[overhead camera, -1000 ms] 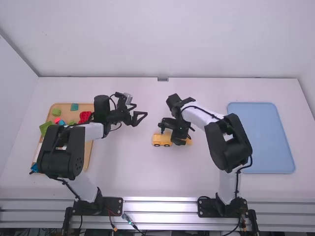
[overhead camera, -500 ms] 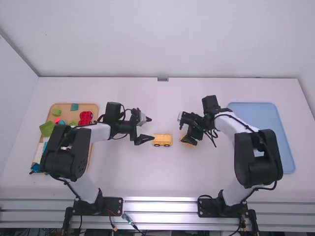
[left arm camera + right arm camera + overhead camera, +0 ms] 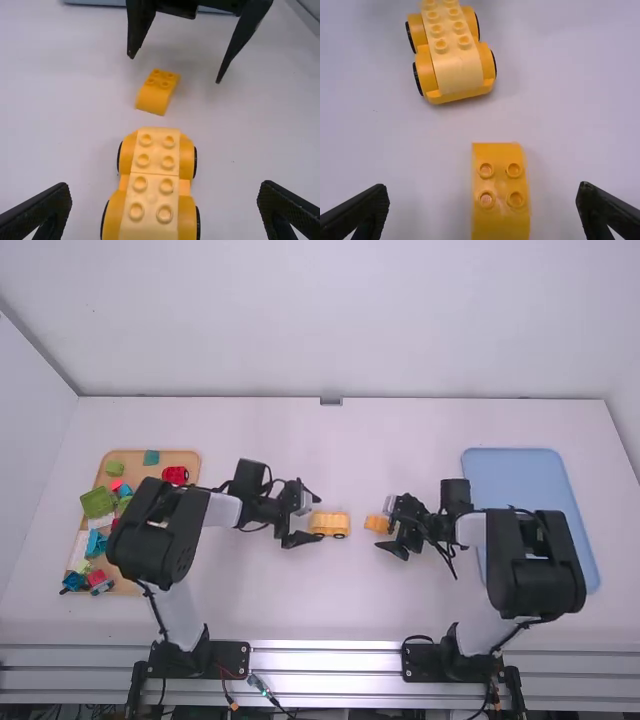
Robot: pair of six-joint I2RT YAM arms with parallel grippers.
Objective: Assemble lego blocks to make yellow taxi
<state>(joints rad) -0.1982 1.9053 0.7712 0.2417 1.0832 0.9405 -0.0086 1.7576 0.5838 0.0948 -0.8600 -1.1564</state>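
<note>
The yellow car [image 3: 154, 172] is standing upright on the white table [image 3: 250, 590], near the middle, its length running left to right. Its orange-yellow base is rounding out over black-rimmed wheels, and pale yellow pieces are lying along its top, showing studs in two rows. A smooth, pale slope is coming down at its right end. Just to the right, apart from the car, a small orange-yellow block [image 3: 500, 200] is resting with its four studs facing up and a smooth, curved surface turning towards the car.

The left gripper [image 3: 313, 518] is holding its fingers wide, one on the far side and one on the near side of the car's left end, touching neither side. The right gripper [image 3: 384, 524] is also spreading its fingers wide, with the small block lying between them, untouched.

At the left, a wooden tray [image 3: 188, 457] is holding a loose mix of pieces: a red one [image 3: 176, 475] towards the far right corner, a teal one [image 3: 151, 457] at the far edge, a large green one [image 3: 97, 502] along the left side, and blue and pinkish pieces gathering nearer. The left arm is covering part of this tray. At the right, a blue tray [image 3: 520, 465] is lying flat, partly behind the right arm.
</note>
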